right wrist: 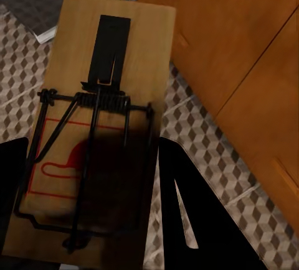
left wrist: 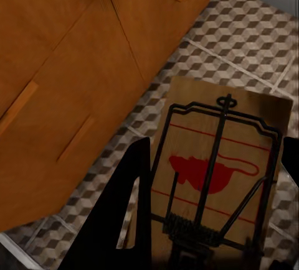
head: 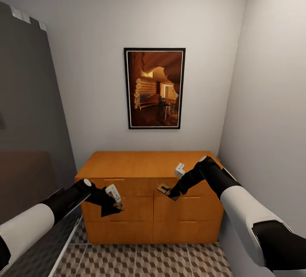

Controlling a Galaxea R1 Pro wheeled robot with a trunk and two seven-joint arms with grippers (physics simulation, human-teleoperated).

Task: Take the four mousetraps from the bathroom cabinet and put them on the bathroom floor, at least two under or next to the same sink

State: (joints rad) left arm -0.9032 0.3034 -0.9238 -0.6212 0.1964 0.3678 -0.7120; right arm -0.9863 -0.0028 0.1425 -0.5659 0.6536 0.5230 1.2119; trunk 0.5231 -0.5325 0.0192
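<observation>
The orange-brown cabinet (head: pixel 148 164) stands against the far wall, drawers closed and its top bare. My left gripper (head: pixel 111 207) hovers in front of its left drawers, shut on a tan mousetrap (left wrist: pixel 218 176) with black wire and a red mouse print, held above the cube-patterned floor (left wrist: pixel 243 33). My right gripper (head: pixel 171 192) is in front of the upper right drawer, shut on a second mousetrap (head: pixel 163 189). In the right wrist view that mousetrap (right wrist: pixel 99 127) lies between the dark fingers (right wrist: pixel 180 201) over the floor (right wrist: pixel 205 133), beside the cabinet (right wrist: pixel 237 33). The sink is out of view.
A framed painting (head: pixel 154 88) hangs above the cabinet. A dark grey panel (head: pixel 25 98) closes the left side and a white wall (head: pixel 272 119) runs close along the right. Patterned floor tiles (head: pixel 148 260) lie between me and the cabinet.
</observation>
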